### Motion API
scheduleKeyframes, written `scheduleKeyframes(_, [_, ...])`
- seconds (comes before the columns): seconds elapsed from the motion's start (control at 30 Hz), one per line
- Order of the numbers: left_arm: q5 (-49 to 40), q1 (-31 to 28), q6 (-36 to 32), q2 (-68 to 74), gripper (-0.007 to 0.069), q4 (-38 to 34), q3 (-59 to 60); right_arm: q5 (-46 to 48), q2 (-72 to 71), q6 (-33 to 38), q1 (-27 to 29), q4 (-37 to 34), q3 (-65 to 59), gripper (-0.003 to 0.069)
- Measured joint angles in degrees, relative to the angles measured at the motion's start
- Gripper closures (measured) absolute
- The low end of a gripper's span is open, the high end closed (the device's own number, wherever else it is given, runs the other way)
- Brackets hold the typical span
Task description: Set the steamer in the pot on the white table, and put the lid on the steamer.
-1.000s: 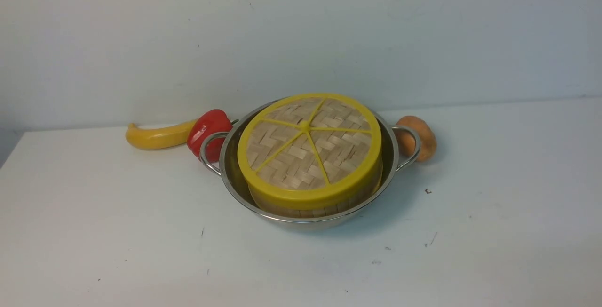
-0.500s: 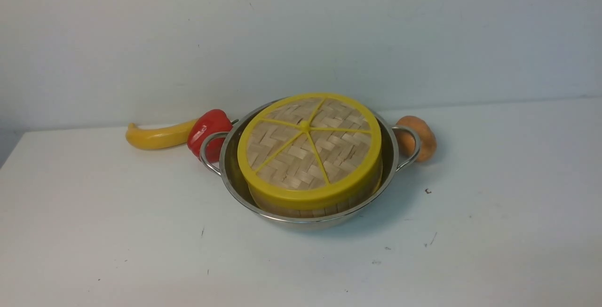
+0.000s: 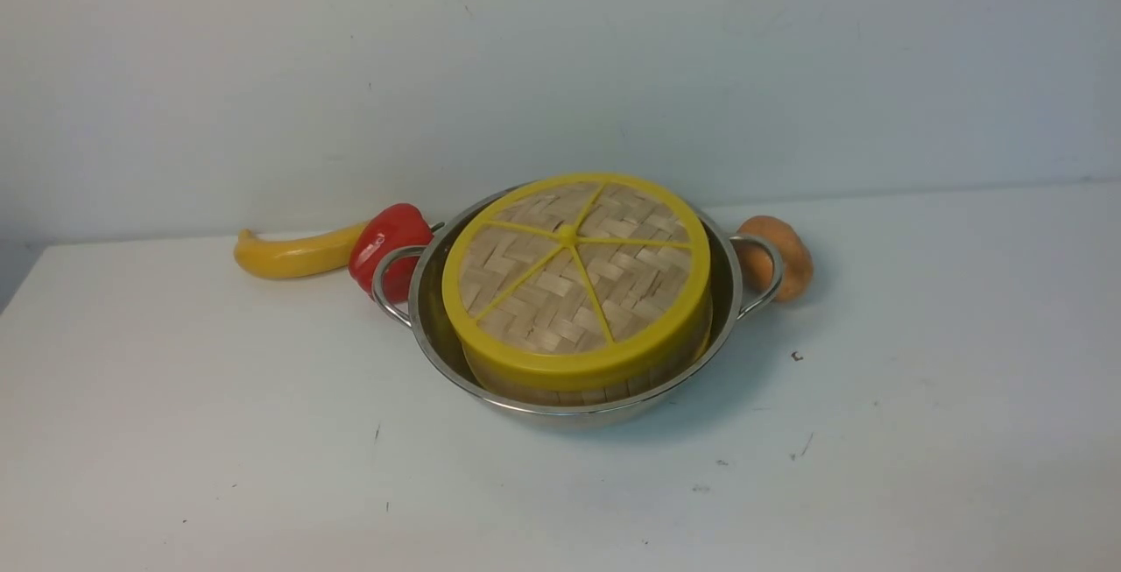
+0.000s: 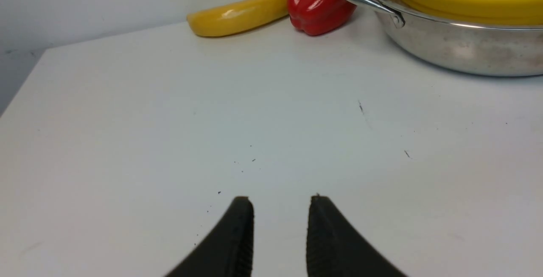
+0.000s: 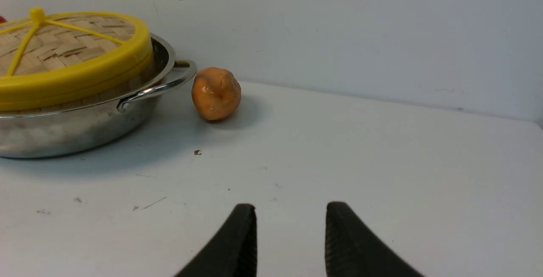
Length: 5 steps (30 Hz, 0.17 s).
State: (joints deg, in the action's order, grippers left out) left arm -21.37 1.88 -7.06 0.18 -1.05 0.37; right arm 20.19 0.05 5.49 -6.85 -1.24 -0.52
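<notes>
While both arms sit back from the work, the scene reads as follows.

White table: the white table (image 3: 219, 432) fills the lower part of the front view, its far edge against a pale wall, with a few dark specks on its surface.

Pot: the pot (image 3: 574, 410) stands near the middle of the far edge, one looped handle toward the left end and one toward the right.

Steamer: the steamer (image 3: 569, 390) sits inside the pot; only a band of its bamboo wall shows under the lid, and its contents are hidden.

Lid: the lid (image 3: 575, 270) lies flat on the steamer, its yellow rim circling the top and its knob at the centre.

Banana: a yellow banana (image 3: 293, 254) lies along the far edge toward the left corner, its end touching the pepper.

Pepper: a red pepper (image 3: 385, 239) rests against the pot's left handle.

Orange piece: a round orange-brown item (image 3: 788, 257) sits just behind the right handle.

Left gripper: the left gripper (image 4: 280, 209) is seen only in the left wrist view, above bare table well apart from the pot, fingers a narrow gap apart and holding nothing.

Right gripper: the right gripper (image 5: 290, 215) appears only in the right wrist view, likewise narrowly parted and empty, well apart from the pot.
</notes>
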Motion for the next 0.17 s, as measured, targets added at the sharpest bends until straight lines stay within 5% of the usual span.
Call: scheduleKeyframes(0.17, [0.00,0.00,0.00,0.00,0.0446,0.00,0.00,0.00,0.00,0.00,0.00,0.00,0.00,0.0410])
